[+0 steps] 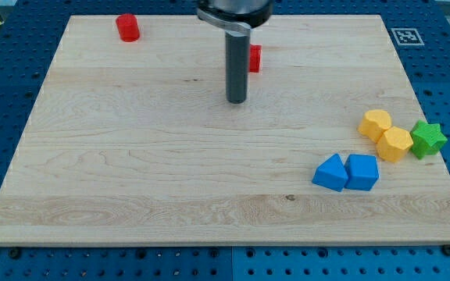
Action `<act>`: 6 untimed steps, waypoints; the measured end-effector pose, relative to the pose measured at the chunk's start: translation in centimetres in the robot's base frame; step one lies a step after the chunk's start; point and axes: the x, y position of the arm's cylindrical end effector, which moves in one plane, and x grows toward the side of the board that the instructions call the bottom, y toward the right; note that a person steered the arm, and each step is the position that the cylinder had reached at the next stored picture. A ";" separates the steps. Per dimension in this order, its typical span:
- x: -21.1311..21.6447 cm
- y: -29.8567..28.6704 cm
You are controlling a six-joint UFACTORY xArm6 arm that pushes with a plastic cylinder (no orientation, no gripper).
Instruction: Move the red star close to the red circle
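- Smooth pale wooden tabletop (pixel 131 172); red circle (pixel 128 27), a short cylinder, upper left.
- Red star (pixel 255 58) half hidden behind dark rod.
- My tip (pixel 236 101), no claw, holds nothing.

Red star (pixel 254 58) — mostly hidden behind the rod (pixel 236 66), shape unclear.

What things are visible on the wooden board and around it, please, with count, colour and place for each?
red cylinder block: 1, red, top left of board
red block: 1, red, top centre, partly hidden behind rod, shape unclear
yellow blocks: 2, yellow, right side, touching
green star block: 1, green, right edge
blue blocks: 2, blue, lower right, touching
wooden board: 1, light wood
my tip: 1, dark, below-left of red block
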 end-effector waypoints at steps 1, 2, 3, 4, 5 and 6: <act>-2.7 2.5; -2.8 6.1; -4.7 6.3; -8.2 5.3; -8.3 2.3; -8.1 0.2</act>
